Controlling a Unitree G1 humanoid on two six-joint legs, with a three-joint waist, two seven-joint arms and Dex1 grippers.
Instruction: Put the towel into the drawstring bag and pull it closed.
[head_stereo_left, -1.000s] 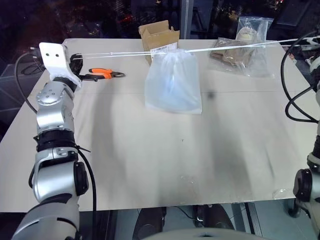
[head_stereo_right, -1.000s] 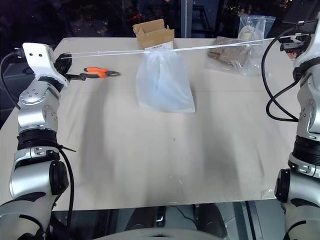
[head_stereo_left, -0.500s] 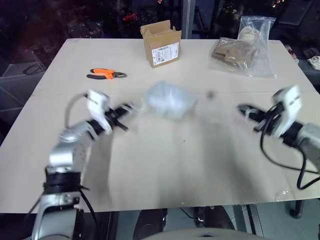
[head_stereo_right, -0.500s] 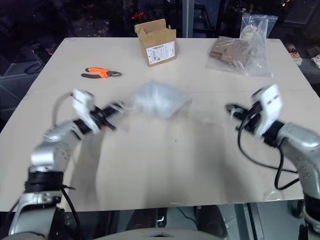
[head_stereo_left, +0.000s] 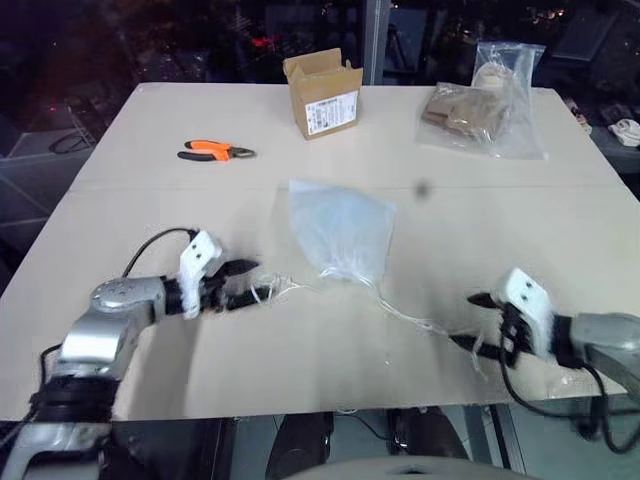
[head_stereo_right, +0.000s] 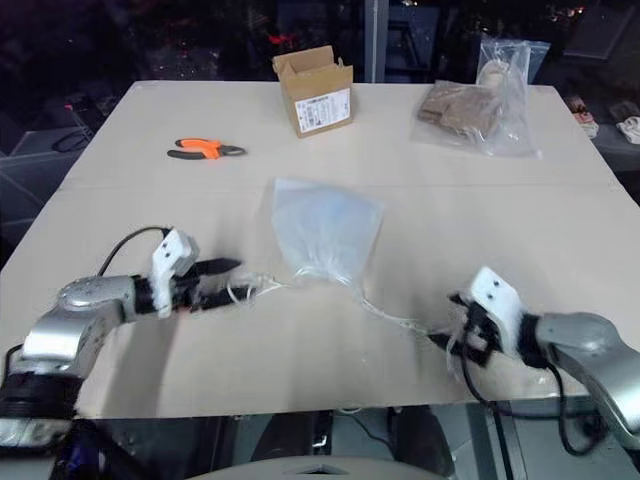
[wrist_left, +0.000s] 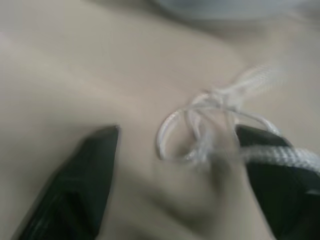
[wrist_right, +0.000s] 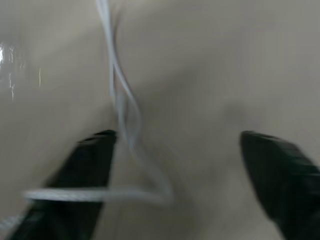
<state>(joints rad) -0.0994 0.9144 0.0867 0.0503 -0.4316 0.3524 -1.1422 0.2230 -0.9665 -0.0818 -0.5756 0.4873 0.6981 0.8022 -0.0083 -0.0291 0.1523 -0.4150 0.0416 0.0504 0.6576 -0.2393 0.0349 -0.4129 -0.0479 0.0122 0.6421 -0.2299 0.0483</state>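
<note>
The bag (head_stereo_left: 340, 232) lies cinched mid-worktop with the towel (head_stereo_left: 335, 225) inside; both grippers' fingers (wrist_left: 85, 185) stand apart, its cords (head_stereo_right: 390, 318) slack. Closing looks done: next, the left gripper (head_stereo_left: 243, 283) and right gripper (head_stereo_left: 472, 322) simply back away.

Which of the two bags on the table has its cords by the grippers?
The drawstring bag at mid-table, whitish and cinched; the clear plastic bag of brown contents lies at the far edge.

Both arms low, left gripper (head_stereo_left: 243, 283) and right gripper (head_stereo_left: 474, 322) fingers spread.
</note>
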